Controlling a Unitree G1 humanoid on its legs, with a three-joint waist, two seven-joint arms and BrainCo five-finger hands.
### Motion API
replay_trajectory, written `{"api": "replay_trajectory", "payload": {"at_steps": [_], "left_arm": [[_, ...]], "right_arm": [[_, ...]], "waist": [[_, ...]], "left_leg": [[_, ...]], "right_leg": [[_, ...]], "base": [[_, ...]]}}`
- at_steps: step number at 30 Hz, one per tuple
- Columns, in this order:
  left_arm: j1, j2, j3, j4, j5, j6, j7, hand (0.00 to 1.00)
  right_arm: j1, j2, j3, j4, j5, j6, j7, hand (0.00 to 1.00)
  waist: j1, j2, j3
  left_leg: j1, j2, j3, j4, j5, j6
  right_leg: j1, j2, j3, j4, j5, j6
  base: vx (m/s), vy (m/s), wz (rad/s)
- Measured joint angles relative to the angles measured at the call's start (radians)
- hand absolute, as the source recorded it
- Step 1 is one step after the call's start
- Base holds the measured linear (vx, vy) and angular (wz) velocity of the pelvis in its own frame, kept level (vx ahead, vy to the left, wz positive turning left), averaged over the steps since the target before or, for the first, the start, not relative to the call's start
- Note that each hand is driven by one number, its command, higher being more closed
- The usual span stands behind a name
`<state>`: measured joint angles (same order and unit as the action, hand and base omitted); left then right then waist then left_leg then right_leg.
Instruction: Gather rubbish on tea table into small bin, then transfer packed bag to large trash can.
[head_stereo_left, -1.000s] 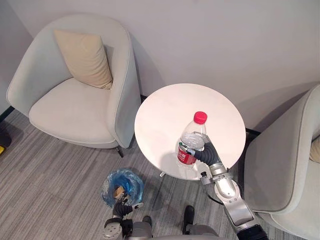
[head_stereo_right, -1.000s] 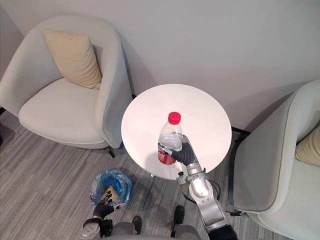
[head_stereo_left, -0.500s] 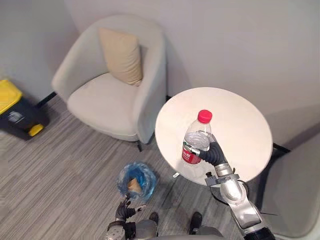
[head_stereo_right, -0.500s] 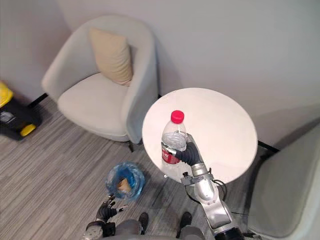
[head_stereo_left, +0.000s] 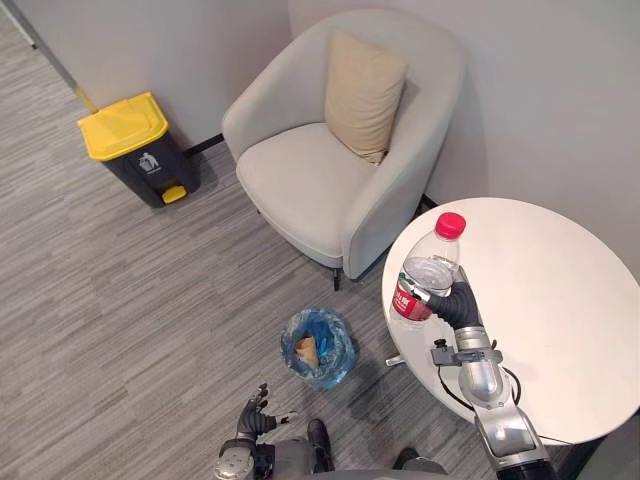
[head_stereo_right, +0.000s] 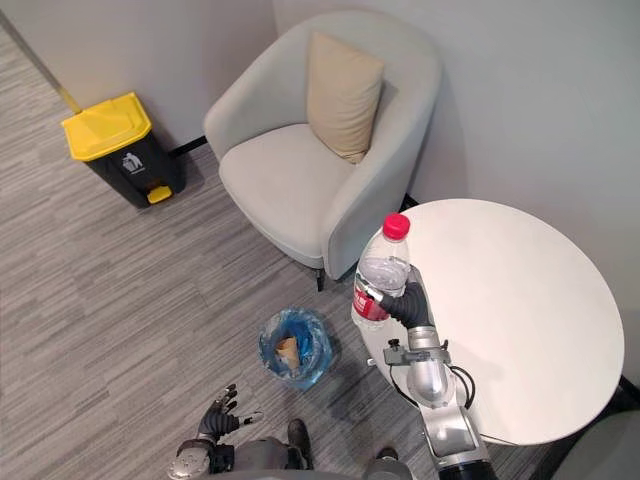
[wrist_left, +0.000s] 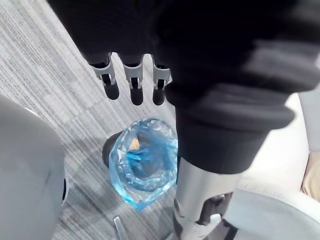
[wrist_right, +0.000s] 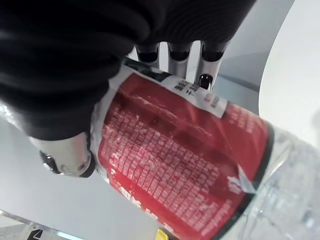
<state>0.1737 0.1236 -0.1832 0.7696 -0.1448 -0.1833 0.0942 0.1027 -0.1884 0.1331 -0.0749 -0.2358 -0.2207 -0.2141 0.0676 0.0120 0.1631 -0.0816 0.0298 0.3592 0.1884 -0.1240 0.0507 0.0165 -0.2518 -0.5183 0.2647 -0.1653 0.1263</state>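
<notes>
My right hand (head_stereo_left: 455, 303) is shut on a clear plastic bottle (head_stereo_left: 427, 268) with a red cap and red label (wrist_right: 175, 160), held upright above the left edge of the round white tea table (head_stereo_left: 545, 300). A small bin lined with a blue bag (head_stereo_left: 318, 346) stands on the floor left of the table, with brown rubbish inside it. My left hand (head_stereo_left: 256, 415) hangs low near the floor below the bin, its fingers (wrist_left: 132, 85) straight and holding nothing. A large dark trash can with a yellow lid (head_stereo_left: 135, 148) stands by the wall at the far left.
A light grey armchair (head_stereo_left: 340, 170) with a beige cushion (head_stereo_left: 365, 95) stands between the trash can and the table. Grey striped carpet (head_stereo_left: 120, 300) stretches across the left side of the room.
The whole picture has shifted right, so the camera has turned left and the yellow-lidded can has come fully into view. The bottle stays in my right hand, now over the table's left edge.
</notes>
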Motion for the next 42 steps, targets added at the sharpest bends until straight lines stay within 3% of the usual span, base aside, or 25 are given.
{"api": "replay_trajectory", "payload": {"at_steps": [1, 3, 5, 7, 9, 11, 13, 14, 16, 23, 29, 33, 37, 38, 42], "left_arm": [[0.000, 0.012, 0.000, -0.005, 0.000, 0.000, 0.000, 0.00], [0.001, 0.024, -0.001, -0.017, 0.001, 0.001, -0.001, 0.00], [0.006, 0.032, -0.002, -0.023, 0.001, 0.001, -0.001, 0.00], [0.002, 0.034, -0.005, -0.024, 0.001, 0.003, 0.000, 0.00], [0.003, 0.035, -0.007, -0.024, 0.001, 0.003, 0.000, 0.00], [-0.002, 0.032, -0.010, -0.024, 0.001, 0.001, -0.001, 0.00], [-0.009, 0.033, -0.009, -0.012, 0.004, 0.000, -0.002, 0.00], [-0.016, 0.009, -0.006, -0.009, 0.009, 0.000, -0.003, 0.00], [-0.002, -0.010, -0.004, -0.014, 0.012, -0.002, -0.003, 0.00], [0.000, -0.014, -0.002, -0.012, 0.022, -0.001, -0.007, 0.00], [0.004, 0.006, -0.002, -0.006, 0.022, 0.000, -0.006, 0.00], [0.001, 0.024, -0.002, -0.004, 0.022, 0.000, -0.007, 0.00], [-0.033, 0.023, -0.003, -0.005, 0.022, -0.001, -0.006, 0.00], [-0.058, 0.025, -0.002, -0.006, 0.021, -0.002, -0.003, 0.00], [-0.113, 0.029, -0.003, -0.005, 0.019, -0.002, 0.002, 0.00]], "right_arm": [[-0.009, 0.012, 0.008, 0.031, 0.000, 0.003, 0.002, 1.00], [-0.007, 0.021, 0.042, 0.056, -0.001, 0.006, 0.006, 1.00], [-0.004, 0.024, 0.071, 0.061, -0.001, 0.008, 0.023, 1.00], [-0.005, 0.026, 0.084, 0.061, -0.001, 0.006, 0.040, 1.00], [-0.006, 0.022, 0.081, 0.061, -0.001, 0.006, 0.043, 1.00], [-0.005, 0.014, 0.073, 0.059, -0.001, 0.006, 0.043, 1.00], [-0.002, 0.003, 0.070, 0.055, -0.001, 0.004, 0.042, 1.00], [0.000, -0.021, 0.065, 0.057, -0.001, 0.006, 0.042, 1.00], [0.000, -0.036, 0.061, 0.055, -0.001, 0.005, 0.042, 1.00], [0.041, -0.022, 0.006, 0.055, 0.000, 0.004, 0.044, 1.00], [0.047, -0.002, 0.028, 0.055, 0.004, 0.004, 0.067, 1.00], [0.002, 0.002, 0.084, 0.119, 0.026, 0.001, 0.086, 1.00], [-0.071, -0.030, 0.148, 0.144, 0.045, 0.001, 0.087, 1.00], [-0.117, -0.037, 0.172, 0.161, 0.050, -0.001, 0.088, 1.00], [-0.226, -0.055, 0.217, 0.223, 0.060, 0.000, 0.085, 1.00]], "waist": [[0.000, -0.018, 0.002], [-0.004, -0.033, 0.009], [-0.025, -0.040, 0.011], [-0.038, -0.042, 0.011], [-0.058, -0.035, 0.015], [-0.058, -0.039, 0.013], [-0.059, -0.060, 0.011], [-0.048, -0.019, 0.008], [-0.053, 0.014, 0.004], [-0.054, 0.006, 0.004], [-0.037, 0.001, 0.004], [-0.022, -0.021, 0.027], [-0.005, 0.002, 0.082], [0.003, 0.006, 0.121], [0.006, 0.006, 0.183]], "left_leg": [[-0.001, -0.008, -0.005, 0.025, -0.023, 0.004], [0.004, -0.016, -0.034, 0.046, -0.054, 0.012], [0.012, -0.020, -0.086, 0.062, -0.074, 0.019], [0.026, -0.016, -0.149, 0.051, -0.079, 0.019], [0.049, -0.015, -0.197, 0.043, -0.074, 0.012], [0.061, -0.017, -0.239, 0.054, -0.074, 0.000], [0.064, -0.043, -0.275, 0.101, -0.101, -0.038], [0.062, -0.013, -0.281, 0.114, -0.108, -0.052], [0.072, 0.008, -0.281, 0.084, -0.107, -0.055], [0.130, 0.012, -0.301, 0.027, -0.097, -0.065], [0.113, -0.017, -0.357, 0.032, -0.074, -0.063], [0.079, -0.032, -0.403, 0.025, -0.023, -0.079], [0.004, -0.031, -0.440, 0.051, -0.016, -0.072], [-0.040, -0.034, -0.443, 0.078, -0.016, -0.072], [-0.175, -0.054, -0.462, 0.148, -0.018, -0.082]], "right_leg": [[-0.032, -0.037, 0.015, 0.103, -0.030, -0.010], [-0.094, -0.073, 0.096, 0.276, -0.025, -0.029], [-0.174, -0.069, 0.213, 0.432, 0.007, -0.099], [-0.225, 0.025, 0.341, 0.426, -0.102, -0.091], [-0.257, 0.089, 0.399, 0.364, -0.120, -0.088], [-0.286, 0.145, 0.439, 0.247, -0.100, -0.089], [-0.272, 0.142, 0.437, 0.112, 0.075, -0.097], [-0.250, 0.161, 0.424, 0.094, 0.091, -0.109], [-0.205, 0.180, 0.403, 0.009, 0.106, -0.108], [-0.074, 0.192, 0.370, -0.150, 0.166, -0.090], [-0.031, 0.169, 0.309, -0.198, 0.181, -0.081], [-0.041, 0.151, 0.254, -0.191, 0.186, -0.089], [-0.118, 0.140, 0.216, -0.108, 0.165, -0.108], [-0.170, 0.121, 0.209, -0.041, 0.141, -0.114], [-0.309, 0.071, 0.184, 0.096, 0.089, -0.116]], "base": [[0.09, 0.087, 0.28], [0.07, 0.067, 0.33], [0.11, 0.040, 0.56], [0.15, -0.003, 0.77], [0.21, -0.053, 0.90], [0.18, -0.081, 0.85], [0.25, -0.119, 0.74], [0.27, -0.100, 0.49], [0.19, -0.057, 0.20], [0.05, 0.032, 0.14], [-0.04, 0.019, 0.37], [-0.10, -0.051, 0.45], [-0.19, -0.047, 0.37], [-0.24, -0.039, 0.33], [-0.29, -0.034, 0.42]]}}
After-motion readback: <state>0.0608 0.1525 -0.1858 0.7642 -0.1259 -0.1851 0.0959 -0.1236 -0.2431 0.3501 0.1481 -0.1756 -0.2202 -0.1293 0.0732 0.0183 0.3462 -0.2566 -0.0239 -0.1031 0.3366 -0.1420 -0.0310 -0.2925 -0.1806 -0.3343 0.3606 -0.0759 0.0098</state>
